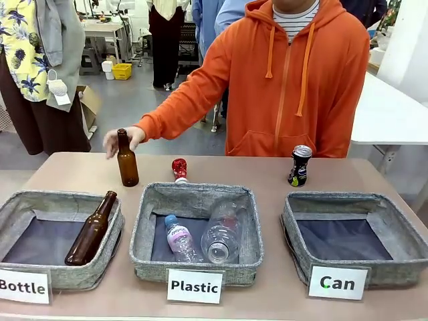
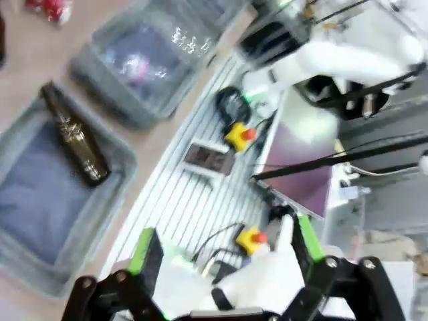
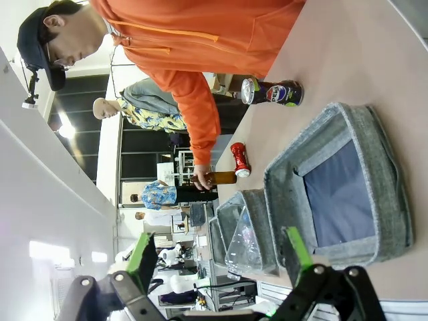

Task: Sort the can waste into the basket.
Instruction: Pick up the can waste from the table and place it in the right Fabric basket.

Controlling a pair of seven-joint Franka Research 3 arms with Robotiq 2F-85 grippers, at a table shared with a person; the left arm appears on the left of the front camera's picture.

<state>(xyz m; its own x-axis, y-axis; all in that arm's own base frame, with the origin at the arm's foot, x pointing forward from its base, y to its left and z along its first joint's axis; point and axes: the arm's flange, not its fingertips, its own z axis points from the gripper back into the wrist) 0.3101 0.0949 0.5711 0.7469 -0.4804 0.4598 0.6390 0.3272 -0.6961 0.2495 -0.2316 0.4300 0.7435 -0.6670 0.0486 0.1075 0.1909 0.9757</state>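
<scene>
A crushed red can [image 1: 179, 169] lies on the table just behind the Plastic basket; it also shows in the right wrist view [image 3: 239, 159]. A black can [image 1: 300, 165] with a silver top stands upright behind the grey basket [image 1: 391, 271] labelled "Can", which holds nothing. The right wrist view shows this black can [image 3: 274, 92] beyond the same basket [image 3: 384, 154]. My right gripper [image 3: 219, 251] is open, above and short of that basket. My left gripper [image 2: 226, 247] is open too, up over the robot's side of the table, holding nothing.
The "Bottle" basket [image 1: 110, 251] holds a brown bottle [image 1: 91, 229]. Two clear plastic bottles lie in the "Plastic" basket [image 1: 144, 257]. A person in an orange hoodie has a hand [image 1: 134, 137] on a standing brown bottle [image 1: 127, 160] at the far left.
</scene>
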